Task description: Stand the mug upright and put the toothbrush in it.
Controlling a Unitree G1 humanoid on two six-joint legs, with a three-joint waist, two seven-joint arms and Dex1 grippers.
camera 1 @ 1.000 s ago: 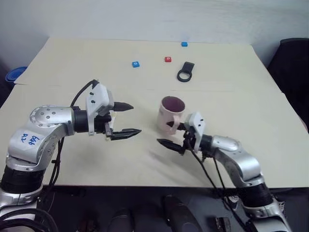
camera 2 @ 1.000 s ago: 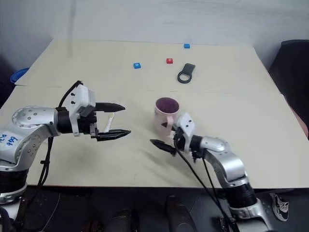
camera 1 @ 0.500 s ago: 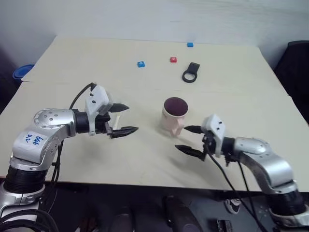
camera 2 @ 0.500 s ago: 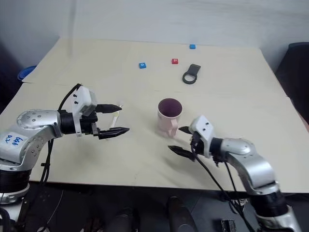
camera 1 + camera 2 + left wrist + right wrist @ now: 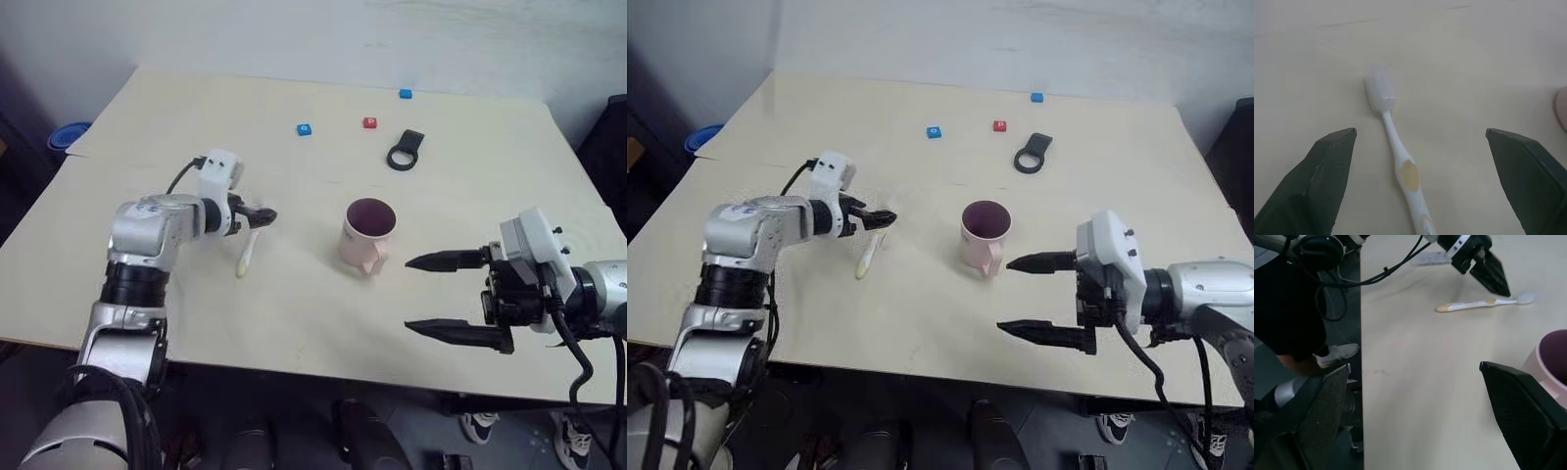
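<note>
A pale tabletop (image 5: 294, 304) seen from above the robot's arms. At the far left, a blue object (image 5: 67, 135) peeks out past the table's edge. The left gripper (image 5: 257, 216) reaches over the table, its two black fingers (image 5: 1317, 178) spread wide apart and empty — they hang just above the toothbrush (image 5: 244, 255), one to each side of it in the left wrist view. The toothbrush lies flat on the table, white bristled head toward the far side, pale yellow handle toward the near edge. To its right, apart from it, the pale pink mug (image 5: 366, 235) stands upright near the table's middle, dark maroon inside showing, loop handle turned toward the near edge. Farther back lie a small blue block (image 5: 304, 129), a small red block (image 5: 369, 123), a second blue block (image 5: 405, 94), and a black ring-shaped holder (image 5: 403, 153). At the right, the right gripper (image 5: 431, 296) is raised above the table, pointing left toward the mug — its fingers stand wide apart, holding nothing, well clear of the mug's handle.
</note>
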